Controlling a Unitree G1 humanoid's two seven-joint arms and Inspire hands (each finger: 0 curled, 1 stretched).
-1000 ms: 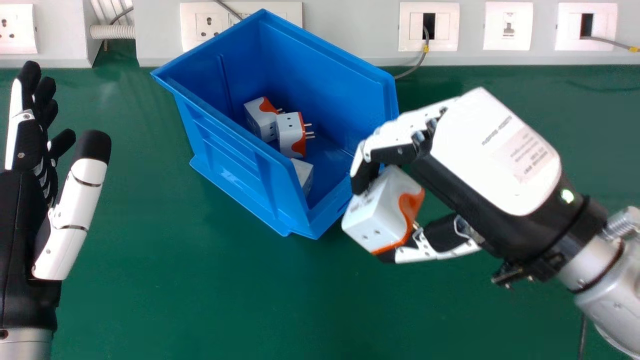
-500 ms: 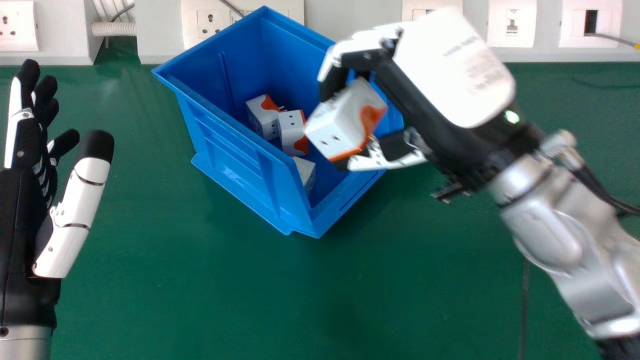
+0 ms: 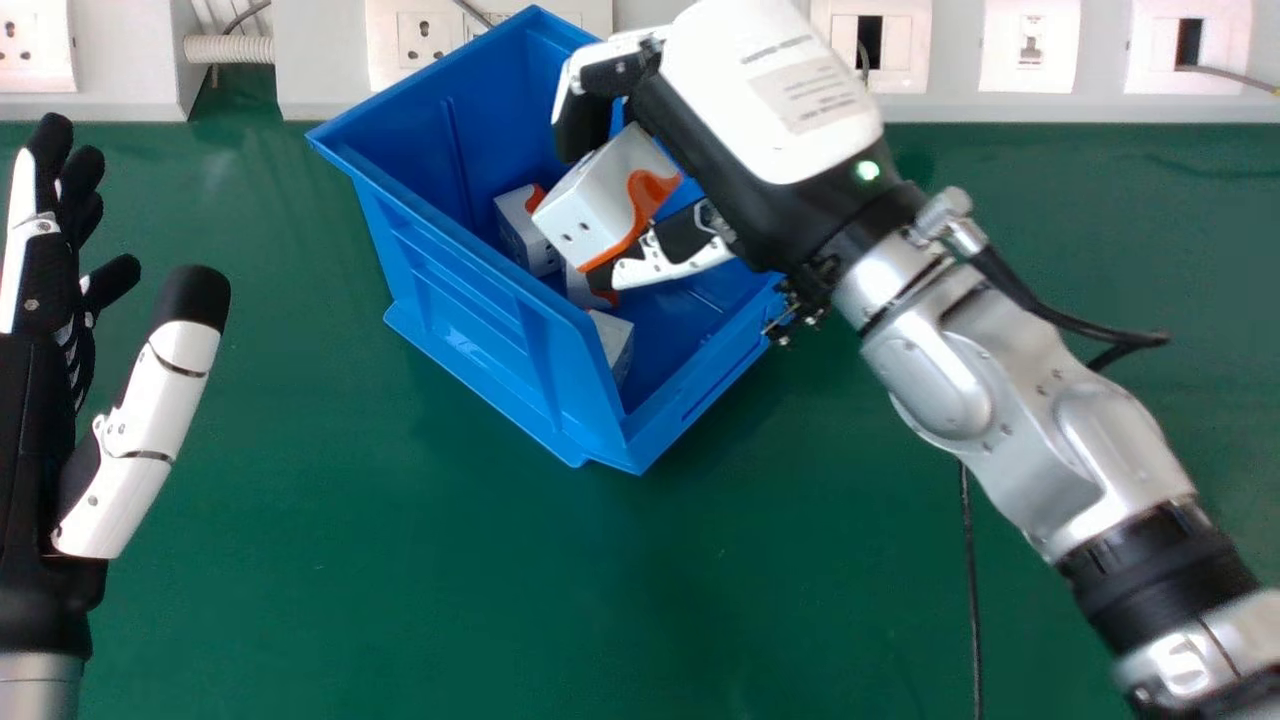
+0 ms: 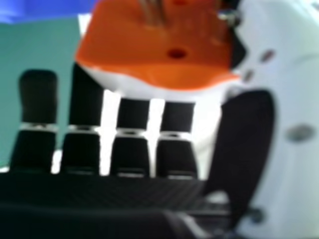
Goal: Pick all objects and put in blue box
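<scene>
**Adapter (image 3: 605, 195) pinched in right hand (image 3: 770, 110), over blue box (image 3: 490, 320)**

Head view: Right hand has its fingers bent over the far side of the adapter and its thumb against the near side. Adapter is white with an orange band and sits over the box's open mouth; its height above the box floor cannot be judged. Long axis slants from far right to near left; the end with socket holes points near left, and the orange side is turned near right, toward the thumb. Inside the box: a white-and-orange plug block (image 3: 520, 240), a second block (image 3: 580, 288) just beside it, partly hidden behind the held adapter, and a pale block (image 3: 613, 343) by the near wall. Box stands at a slant on the green table (image 3: 650, 600). Left hand (image 3: 40, 380) lies at the left edge, fingers and thumb extended, fingers toward the far side. Wall sockets (image 3: 1030, 50) line the far edge.

Right hand view: Adapter lies between the hand's fingers and thumb. Its orange face is turned to the camera, metal pins (image 4: 153, 12) standing out from it. Long axis cannot be read here.
</scene>
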